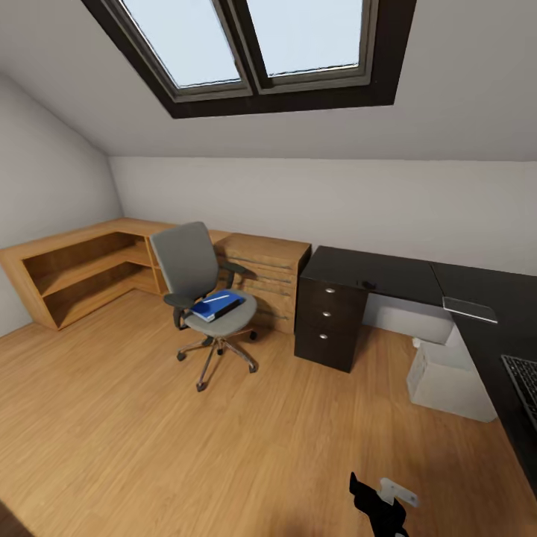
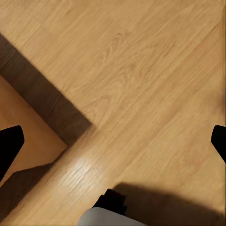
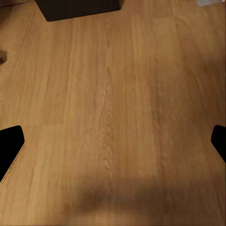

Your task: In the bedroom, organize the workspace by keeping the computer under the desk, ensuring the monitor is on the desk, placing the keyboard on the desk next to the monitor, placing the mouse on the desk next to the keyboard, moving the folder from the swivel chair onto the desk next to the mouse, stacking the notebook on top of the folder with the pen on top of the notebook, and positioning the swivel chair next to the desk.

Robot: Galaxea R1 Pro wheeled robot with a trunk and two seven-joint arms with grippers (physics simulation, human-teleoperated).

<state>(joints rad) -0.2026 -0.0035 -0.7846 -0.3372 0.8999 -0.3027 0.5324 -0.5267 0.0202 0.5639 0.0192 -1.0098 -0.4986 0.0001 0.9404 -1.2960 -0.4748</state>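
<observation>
Folder, bright blue and flat (image 1: pixel 217 305), lies on the grey swivel chair (image 1: pixel 195 277), left of the glossy black worktop (image 1: pixel 388 272); both tools (image 2: pixel 113 141) (image 3: pixel 113 141) gape, empty.

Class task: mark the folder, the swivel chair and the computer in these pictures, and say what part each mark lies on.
folder (image 1: pixel 224 306): head view, on its blue cover, right of the pen.
swivel chair (image 1: pixel 186 261): head view, on the grey backrest.
computer (image 1: pixel 446 384): head view, on the pale side panel under the desk.
</observation>
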